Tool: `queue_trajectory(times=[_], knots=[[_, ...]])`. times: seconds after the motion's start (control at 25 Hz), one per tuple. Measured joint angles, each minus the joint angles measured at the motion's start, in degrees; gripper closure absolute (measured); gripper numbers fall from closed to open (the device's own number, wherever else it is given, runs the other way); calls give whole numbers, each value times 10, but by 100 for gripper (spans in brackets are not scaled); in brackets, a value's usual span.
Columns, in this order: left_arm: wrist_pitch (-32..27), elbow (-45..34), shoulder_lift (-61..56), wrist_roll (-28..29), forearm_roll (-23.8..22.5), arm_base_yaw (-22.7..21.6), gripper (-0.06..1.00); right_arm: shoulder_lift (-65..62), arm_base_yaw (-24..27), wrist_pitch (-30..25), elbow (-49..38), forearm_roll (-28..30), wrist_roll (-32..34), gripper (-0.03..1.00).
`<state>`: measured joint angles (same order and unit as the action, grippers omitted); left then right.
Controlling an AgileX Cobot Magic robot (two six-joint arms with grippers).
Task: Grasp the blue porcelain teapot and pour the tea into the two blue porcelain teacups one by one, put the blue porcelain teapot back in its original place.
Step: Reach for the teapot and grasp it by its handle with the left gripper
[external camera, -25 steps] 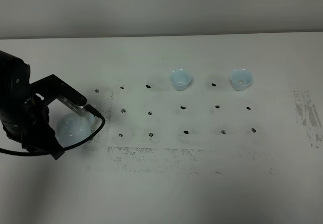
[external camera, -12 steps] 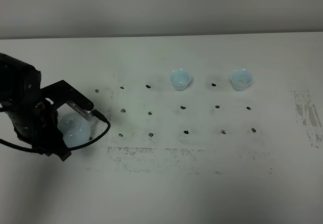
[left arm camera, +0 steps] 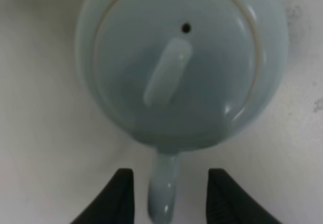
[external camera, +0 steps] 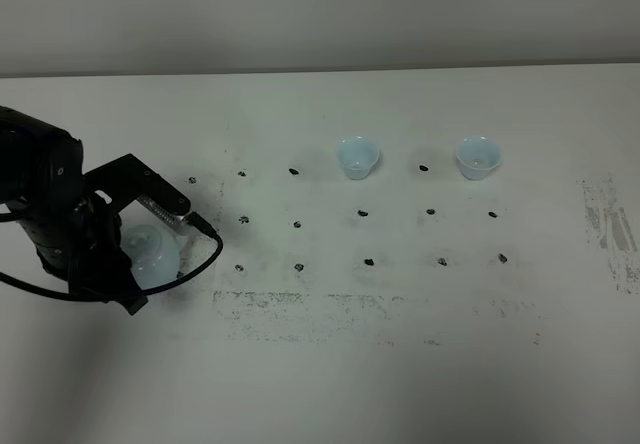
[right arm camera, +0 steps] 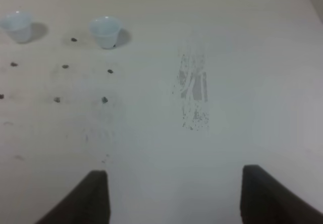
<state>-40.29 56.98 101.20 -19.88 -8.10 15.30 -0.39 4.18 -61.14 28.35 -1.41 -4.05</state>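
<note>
My left fingers (left arm camera: 169, 196) stand apart either side of the teapot's (left arm camera: 181, 67) handle near the bench's (external camera: 400, 364) left edge; right fingers (right arm camera: 171, 196) apart, empty.

My white table (external camera: 420, 364), dotted with black marks, bore the teapot (external camera: 152, 257) near me and two cups (external camera: 357, 157) (external camera: 478, 156) farther off

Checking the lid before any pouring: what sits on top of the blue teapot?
On the blue porcelain teapot sits its lid, with an elongated knob and a small vent hole. The lid hides whatever is inside.
</note>
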Motion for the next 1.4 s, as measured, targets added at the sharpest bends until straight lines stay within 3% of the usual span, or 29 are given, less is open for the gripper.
queue_trajectory(times=[1.12,1.4], knots=[[25,0,27,-10,2,0,61,0,0,0,0,0,0,39],[26,0,27,11,2,0,61,0,0,0,0,0,0,39]])
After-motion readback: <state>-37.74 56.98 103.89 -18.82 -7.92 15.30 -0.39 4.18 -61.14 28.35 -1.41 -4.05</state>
